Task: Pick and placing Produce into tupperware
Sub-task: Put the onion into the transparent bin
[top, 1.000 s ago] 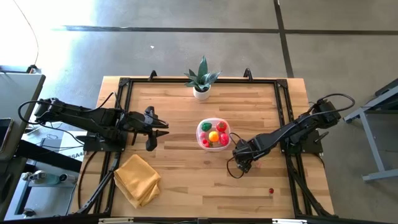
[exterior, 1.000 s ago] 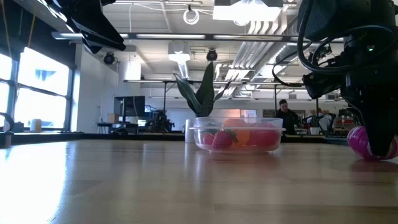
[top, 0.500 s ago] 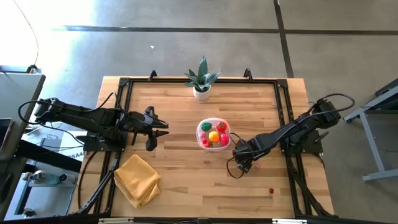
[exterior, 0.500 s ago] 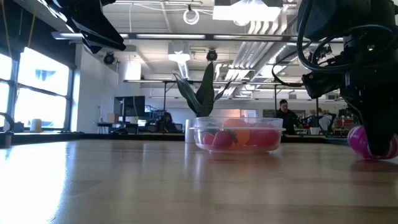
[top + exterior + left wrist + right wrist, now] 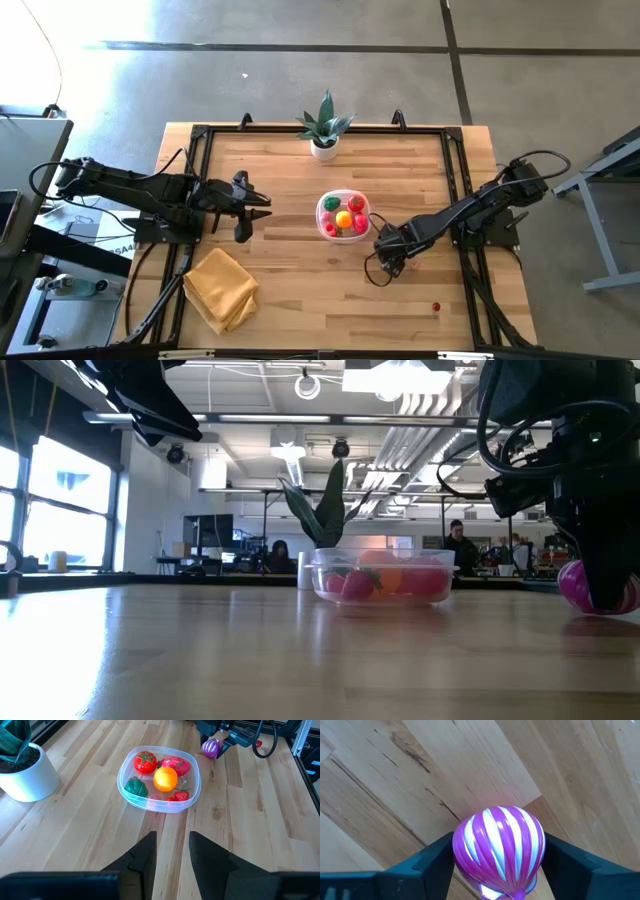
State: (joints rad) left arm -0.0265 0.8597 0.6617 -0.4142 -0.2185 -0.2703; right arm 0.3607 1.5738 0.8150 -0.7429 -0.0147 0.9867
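While nothing on the tabletop has visibly shifted over the last second, the right pincer stays low just beside the tub, its fingers set against both sides of a magenta striped toy. From the low view the toy seems to sit on the wood, so I judge the grip is only now settling and the lift has not begun.

The tub already holds a tomato, an orange piece, a green one, a larger red piece and a strawberry. One small red piece lies well apart from the tub, toward the near right corner, so at least two items are left.

The left pincer hovers to the tub's left, fingers parted and empty, facing it.

The tabletop is pale wood planks inside a dark frame. A potted plant stands beyond the tub; a folded yellow cloth lies to the tub's near left.

Behind is a large workshop with ceiling lights, tall windows, and people at distant benches.
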